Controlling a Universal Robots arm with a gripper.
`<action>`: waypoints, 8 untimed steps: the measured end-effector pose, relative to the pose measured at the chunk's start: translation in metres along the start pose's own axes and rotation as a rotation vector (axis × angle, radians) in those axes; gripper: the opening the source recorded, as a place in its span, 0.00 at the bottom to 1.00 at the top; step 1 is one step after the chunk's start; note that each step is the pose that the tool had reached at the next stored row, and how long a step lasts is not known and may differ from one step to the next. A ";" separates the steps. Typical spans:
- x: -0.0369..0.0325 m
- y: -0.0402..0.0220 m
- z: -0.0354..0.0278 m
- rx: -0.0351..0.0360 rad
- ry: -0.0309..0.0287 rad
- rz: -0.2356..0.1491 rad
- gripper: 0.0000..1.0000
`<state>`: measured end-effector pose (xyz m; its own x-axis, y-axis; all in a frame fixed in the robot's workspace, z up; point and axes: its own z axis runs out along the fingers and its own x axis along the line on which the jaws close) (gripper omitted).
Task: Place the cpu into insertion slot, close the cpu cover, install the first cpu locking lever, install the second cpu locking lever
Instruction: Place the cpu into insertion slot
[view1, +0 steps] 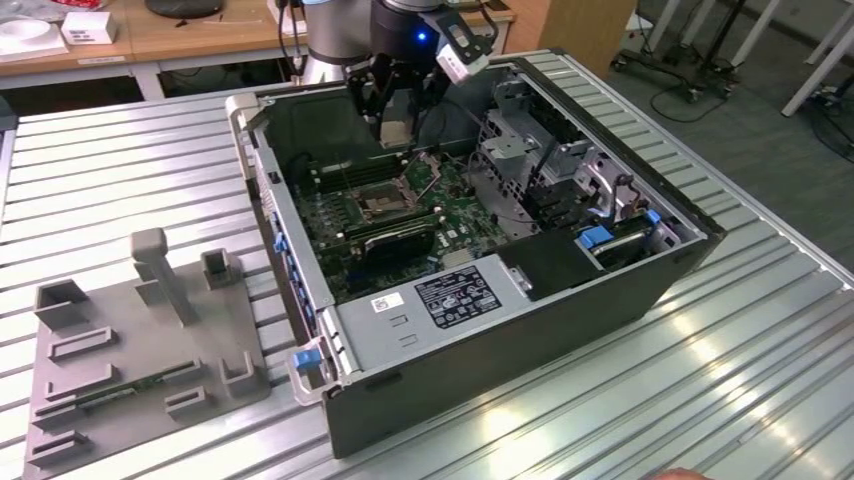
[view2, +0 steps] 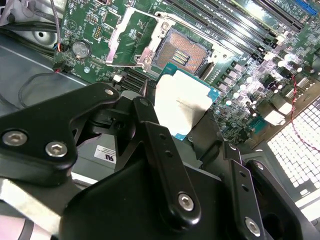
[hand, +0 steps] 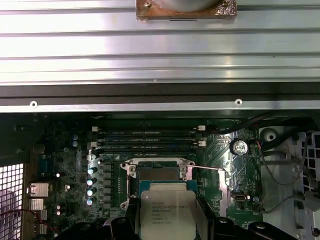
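1. Exterior view: hand (view1: 396, 118) hangs over the far part of the open computer case (view1: 534, 310), pinching the cpu (view1: 396, 134) by its edges.
2. Second wrist view: cpu (view2: 182, 100) is held between the fingers (view2: 155, 140), above the green motherboard (view2: 90, 25), near the insertion slot (view2: 182, 52) but not in it.
3. Insertion slot is bare, contacts exposed; cpu cover (view2: 116, 44) stands swung open beside it.
4. Case rests on the ribbed metal counter (view1: 120, 170); grey fixture tray (view1: 134, 340) lies at the exterior view's left.
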<state>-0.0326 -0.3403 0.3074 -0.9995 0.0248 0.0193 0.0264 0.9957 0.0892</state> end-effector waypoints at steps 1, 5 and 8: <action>0.0000 0.0000 0.0000 -0.0001 0.0000 0.000 0.54; 0.0000 0.0000 0.0001 -0.0001 0.0000 0.000 0.54; 0.0000 0.0000 0.0009 -0.0005 -0.0002 0.000 0.54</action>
<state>-0.0325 -0.3403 0.3065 -0.9995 0.0248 0.0191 0.0264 0.9956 0.0897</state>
